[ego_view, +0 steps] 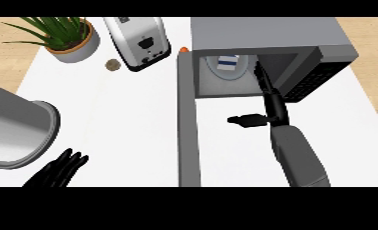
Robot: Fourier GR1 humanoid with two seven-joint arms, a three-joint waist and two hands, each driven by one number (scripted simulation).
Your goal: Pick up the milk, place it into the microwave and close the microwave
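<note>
The milk (227,64) stood inside the microwave (295,34), just left of the right robot hand (272,101), whose straight fingers held nothing.

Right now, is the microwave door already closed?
No, the door stands swung wide open, and the milk shows inside the microwave.

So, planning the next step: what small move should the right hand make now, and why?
Probably draw the right hand back out of the microwave: the milk already sits inside, apart from its open fingers, and the door stands open.
</note>
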